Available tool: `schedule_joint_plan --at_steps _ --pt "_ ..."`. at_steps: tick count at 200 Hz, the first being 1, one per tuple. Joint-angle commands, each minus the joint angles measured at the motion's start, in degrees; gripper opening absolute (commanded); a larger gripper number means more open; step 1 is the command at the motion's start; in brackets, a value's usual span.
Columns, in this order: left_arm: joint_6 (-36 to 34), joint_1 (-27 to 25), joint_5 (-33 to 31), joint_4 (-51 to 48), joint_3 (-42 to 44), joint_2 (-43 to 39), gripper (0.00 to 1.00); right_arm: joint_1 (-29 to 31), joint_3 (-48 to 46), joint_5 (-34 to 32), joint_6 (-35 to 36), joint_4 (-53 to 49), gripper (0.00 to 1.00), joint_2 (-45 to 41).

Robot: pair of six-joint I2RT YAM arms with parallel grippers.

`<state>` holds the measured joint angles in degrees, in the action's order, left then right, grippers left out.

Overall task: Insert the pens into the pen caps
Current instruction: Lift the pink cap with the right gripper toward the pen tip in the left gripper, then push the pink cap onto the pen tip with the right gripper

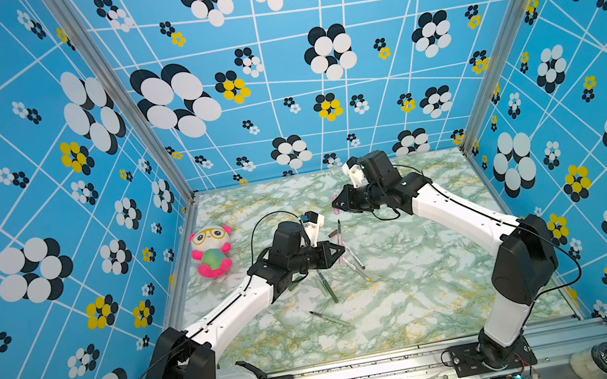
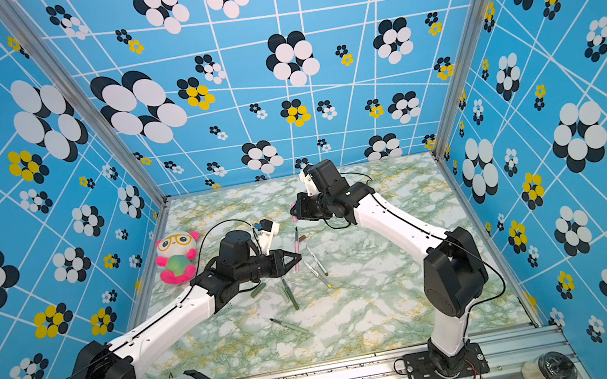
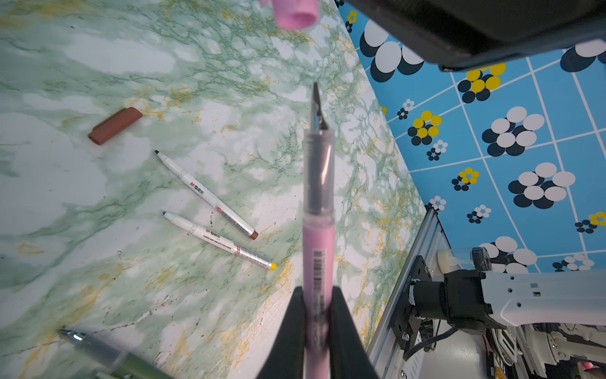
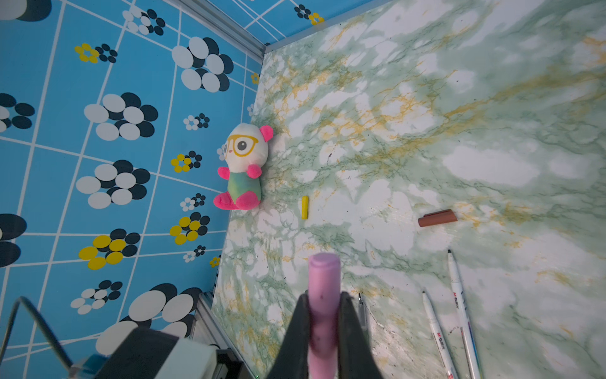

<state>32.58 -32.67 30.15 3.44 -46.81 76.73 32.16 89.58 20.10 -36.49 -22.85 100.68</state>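
A pale green pen [image 1: 331,317] lies on the table [image 1: 419,305], nearer than the pink pen [image 3: 318,236]. The left gripper [image 3: 318,295] clamps the pink pen's barrel; two white pens [image 3: 206,193] lie beside it. Beyond its nib, apart, the right gripper [image 4: 324,302] pinches the pink cap [image 4: 324,279].

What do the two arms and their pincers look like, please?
The left arm and right arm have white link shells with small holes, bulky black joint housings and thin black cables looping alongside. The left pincer and right pincer are matte black with tapered, wedge-shaped fingers.
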Motion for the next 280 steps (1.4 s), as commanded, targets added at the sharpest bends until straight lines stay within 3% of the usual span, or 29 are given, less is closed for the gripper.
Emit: schedule_joint_plan --at_steps 1,280 --pt "0.69 -0.25 -1.08 2.15 -0.83 -0.04 0.0 0.08 -1.09 1.58 -0.69 1.38 0.05 -1.63" --pt "2.04 -0.21 -2.68 4.31 -0.3 0.71 0.0 1.37 -2.74 3.61 0.72 1.53 0.05 -3.15"
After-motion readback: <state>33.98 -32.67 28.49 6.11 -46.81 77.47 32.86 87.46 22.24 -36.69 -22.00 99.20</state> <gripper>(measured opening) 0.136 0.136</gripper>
